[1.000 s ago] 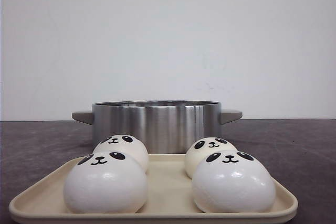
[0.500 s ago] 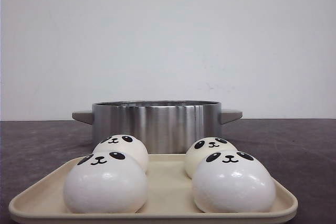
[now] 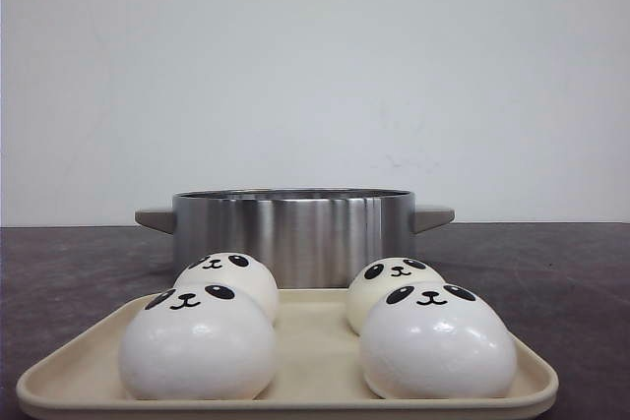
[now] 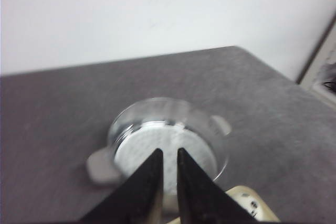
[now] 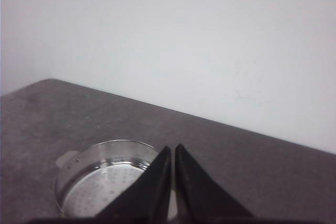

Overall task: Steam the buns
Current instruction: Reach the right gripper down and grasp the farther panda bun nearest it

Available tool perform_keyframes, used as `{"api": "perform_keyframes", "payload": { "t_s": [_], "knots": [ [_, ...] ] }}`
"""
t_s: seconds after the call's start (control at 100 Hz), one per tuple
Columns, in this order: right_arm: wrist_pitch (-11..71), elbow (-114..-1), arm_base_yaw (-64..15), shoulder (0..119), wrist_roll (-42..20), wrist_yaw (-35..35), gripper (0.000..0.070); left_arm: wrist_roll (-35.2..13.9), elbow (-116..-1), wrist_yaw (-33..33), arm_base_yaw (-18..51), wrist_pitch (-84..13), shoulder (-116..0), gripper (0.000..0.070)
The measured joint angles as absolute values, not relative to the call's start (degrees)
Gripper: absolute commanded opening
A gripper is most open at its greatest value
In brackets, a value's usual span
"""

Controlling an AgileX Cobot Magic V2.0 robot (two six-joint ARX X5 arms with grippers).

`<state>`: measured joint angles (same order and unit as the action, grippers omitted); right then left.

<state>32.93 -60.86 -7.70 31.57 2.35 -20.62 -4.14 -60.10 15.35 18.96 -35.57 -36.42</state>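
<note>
From the front I cannot see my hands at all, and the near edge of the tray (image 3: 295, 341) is cut off at the bottom. My left wrist view is blurry, and only a corner of the tray and a bit of one bun's black eye show past my fingers. Nothing looks different from a moment ago; the buns, tray and pot sit in the same spots. Four white panda buns sit on the tan tray, on the near part of the grey table (image 3: 571, 282): the near left bun (image 3: 197, 346), the near right bun (image 3: 438, 341), the far left bun (image 3: 229, 280) and the far right bun (image 3: 392, 287). The shiny pot (image 3: 292, 233) stands just behind the tray. My left hand (image 4: 169, 167) has only a thin gap between its fingers and holds nothing. My right hand (image 5: 172, 162) is nearly closed too, with nothing in it. Both hands hang in the air with the pot's holey bottom below them.
</note>
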Motion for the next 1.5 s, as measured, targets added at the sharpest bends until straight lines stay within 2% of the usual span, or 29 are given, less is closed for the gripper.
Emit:
{"api": "perform_keyframes", "payload": {
  "t_s": [0.08, 0.14, 0.17, 0.22, 0.26, 0.3, 0.35, 0.39, 0.66, 0.77, 0.86, 1.01, 1.16, 1.37, 1.5],
  "knots": [
    [32.77, -60.86, -9.52, 33.17, 3.25, -20.75, 0.0005, -4.56, -60.10, 15.31, 21.65, -33.71, -38.02, 0.0019],
    [32.77, -60.86, -11.03, 34.26, 3.36, -21.50, 0.0005, -5.41, -60.10, 14.81, 22.85, -33.69, -39.57, 0.0052],
    [32.80, -60.86, -11.97, 34.83, 3.31, -22.11, 0.0006, -5.74, -60.10, 14.37, 23.14, -33.69, -40.25, 0.0102],
    [32.77, -60.86, -13.56, 35.92, 3.01, -23.07, 0.0038, -6.26, -60.10, 13.72, 23.18, -33.71, -41.58, 0.0231],
    [32.82, -60.86, -14.79, 36.88, 2.52, -23.75, 0.0160, -6.66, -60.10, 13.58, 23.18, -34.02, -42.50, 0.0342],
    [32.97, -60.86, -15.92, 37.87, 1.98, -23.81, 0.0348, -6.85, -60.03, 13.43, 23.18, -34.17, -42.96, 0.0424],
    [33.45, -60.86, -17.15, 39.20, 1.17, -23.84, 0.0581, -6.90, -60.03, 13.39, 23.18, -34.15, -43.00, 0.0472],
    [33.80, -60.86, -17.82, 40.36, 0.58, -23.86, 0.0700, -6.90, -60.03, 13.41, 23.18, -34.06, -42.81, 0.0479],
    [33.76, -60.82, -22.11, 50.11, -2.26, -25.34, 0.0700, -6.92, -60.03, 13.39, 23.29, -34.65, -42.78, 0.0476],
    [36.38, -60.82, -24.88, 53.58, -3.64, -25.47, 0.0620, -6.92, -60.03, 13.39, 23.31, -35.57, -42.78, 0.0476],
    [39.72, -60.82, -27.81, 57.87, -4.86, -25.28, 0.0615, -6.92, -60.03, 13.41, 23.31, -36.10, -42.83, 0.0476],
    [42.70, -60.82, -33.45, 67.09, -7.66, -20.88, 0.0614, -6.92, -60.03, 13.41, 23.31, -36.14, -42.85, 0.0476],
    [42.89, -60.82, -36.95, 74.91, -11.51, -19.84, 0.0609, -6.92, -60.03, 13.41, 23.31, -36.14, -42.85, 0.0476],
    [43.90, -60.82, -38.20, 83.61, -16.69, -18.92, 0.0601, -6.92, -60.03, 13.41, 23.31, -36.73, -42.85, 0.0476],
    [42.15, -60.82, -38.20, 85.38, -19.11, -15.14, 0.0601, -6.92, -60.03, 13.41, 23.31, -37.06, -42.85, 0.0476]
  ]
}}
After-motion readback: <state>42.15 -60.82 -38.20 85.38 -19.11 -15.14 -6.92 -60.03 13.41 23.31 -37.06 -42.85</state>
